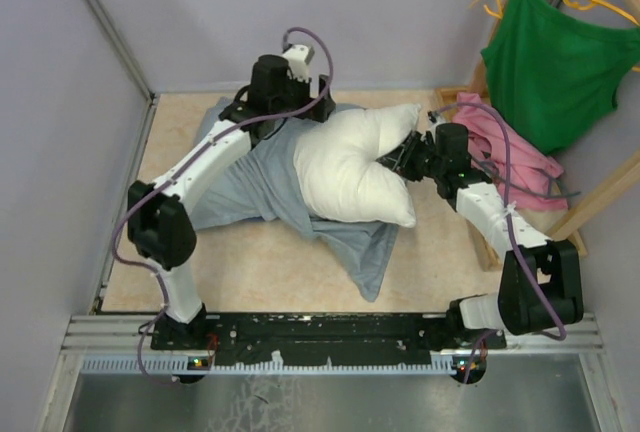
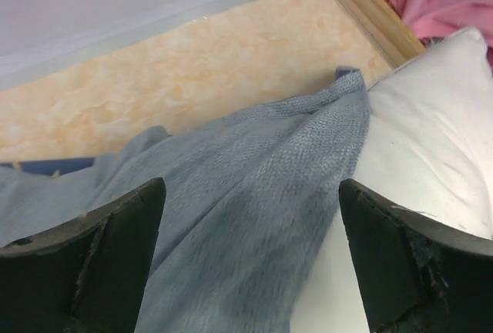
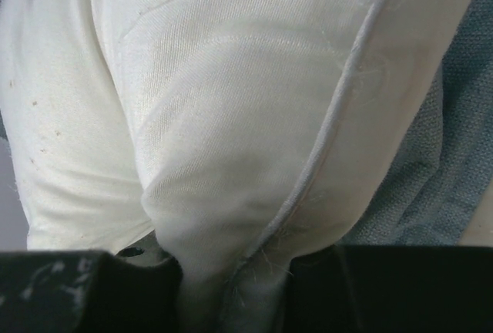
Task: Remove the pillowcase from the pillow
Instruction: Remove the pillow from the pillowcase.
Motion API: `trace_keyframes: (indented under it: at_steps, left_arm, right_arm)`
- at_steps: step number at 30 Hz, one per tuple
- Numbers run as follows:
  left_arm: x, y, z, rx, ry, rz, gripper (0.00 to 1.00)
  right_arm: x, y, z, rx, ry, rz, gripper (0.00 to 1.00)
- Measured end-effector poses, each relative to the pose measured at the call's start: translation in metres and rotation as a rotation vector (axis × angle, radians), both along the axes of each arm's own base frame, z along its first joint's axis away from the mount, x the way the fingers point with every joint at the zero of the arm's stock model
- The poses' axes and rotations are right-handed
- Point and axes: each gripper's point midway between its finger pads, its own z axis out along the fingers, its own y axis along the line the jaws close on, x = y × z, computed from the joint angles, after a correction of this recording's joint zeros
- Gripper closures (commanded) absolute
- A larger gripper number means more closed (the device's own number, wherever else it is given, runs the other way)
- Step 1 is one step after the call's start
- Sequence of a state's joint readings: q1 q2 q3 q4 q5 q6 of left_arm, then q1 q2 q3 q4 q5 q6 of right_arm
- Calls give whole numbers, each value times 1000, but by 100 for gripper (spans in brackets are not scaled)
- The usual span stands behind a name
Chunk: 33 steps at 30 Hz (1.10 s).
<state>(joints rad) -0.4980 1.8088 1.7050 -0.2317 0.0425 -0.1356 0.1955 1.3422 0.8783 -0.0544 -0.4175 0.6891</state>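
Right jaws pinch the pillow [image 1: 355, 177] at its 3 o'clock edge. Left jaws are spread directly above the pillowcase [image 1: 250, 197], which lies on the bench [image 1: 250, 272] at the pillow's 9 o'clock, partly beneath it. The left arm is nearer.

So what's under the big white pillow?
The grey-blue pillowcase pokes out from under the pillow on its left and near sides. How far it reaches beneath is hidden by the pillow.
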Motion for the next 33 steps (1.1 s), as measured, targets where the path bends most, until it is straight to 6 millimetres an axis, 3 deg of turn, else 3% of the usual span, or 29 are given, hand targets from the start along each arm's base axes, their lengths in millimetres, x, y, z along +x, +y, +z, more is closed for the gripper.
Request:
trace_keyframes:
  at_steps: [2,4,6,7,12,14,17,18,19,21,22,25,27,31,33]
  left_arm:
    - [4,-19,-20,27,21,-48,19]
    - [10,-25,-43,53,56,-68,35]
    - [14,-22,-63,76,88,-63,63]
    - [15,-20,-68,82,97,-53,67]
    - [22,1,-73,102,100,44,69]
    - [29,16,-72,105,99,95,77]
    - [43,55,-77,97,134,199,85]
    - [47,73,-80,90,158,238,82]
    - [51,91,-82,78,180,277,71]
    - [59,127,-83,50,216,338,22]
    - [62,141,-82,52,218,356,3]
    - [66,166,-76,40,210,381,0]
    - [60,168,-67,-16,218,340,0]
    - [39,165,-5,-225,193,230,0]
    - [24,190,35,-317,143,238,0]
  right_arm:
    - [0,0,0,-3,-2,4,100]
    - [-1,0,-1,-6,-1,6,100]
    - [-2,0,-2,-9,8,7,100]
    - [-4,0,-3,-7,16,10,100]
    - [-2,-11,3,61,21,-15,100]
    - [-2,-23,5,102,33,-40,100]
    - [1,-44,5,127,45,-99,100]
    - [3,-50,7,132,43,-114,100]
    - [4,-55,8,136,39,-128,100]
    - [5,-59,12,145,31,-137,100]
    - [4,-58,14,147,28,-133,100]
    - [1,-62,11,149,38,-153,100]
    - [2,-66,7,152,49,-175,100]
    - [5,-68,8,170,56,-198,100]
    - [9,-69,9,187,57,-209,100]
